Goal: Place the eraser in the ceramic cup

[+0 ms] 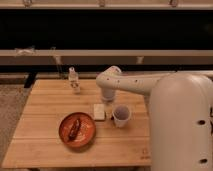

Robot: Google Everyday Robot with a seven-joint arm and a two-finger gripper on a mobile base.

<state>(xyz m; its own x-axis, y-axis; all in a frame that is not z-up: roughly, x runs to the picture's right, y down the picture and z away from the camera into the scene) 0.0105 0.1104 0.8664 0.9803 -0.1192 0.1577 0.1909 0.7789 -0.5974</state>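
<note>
Four things lie on my worktop (45, 145): a plate (77, 131) at lower centre-left with a dark red sausage-like item on it, a beige block (99, 111), the cup (121, 115) just right of the block, and a bottle (73, 78) at upper left. My pincer (108, 98) hangs at centre above block and cup, fingers apart, holding nothing.

Dark red sausage-like item on plate (88, 136), ceramic cup (121, 115) upright (gripper (108, 100) just behind)
</note>
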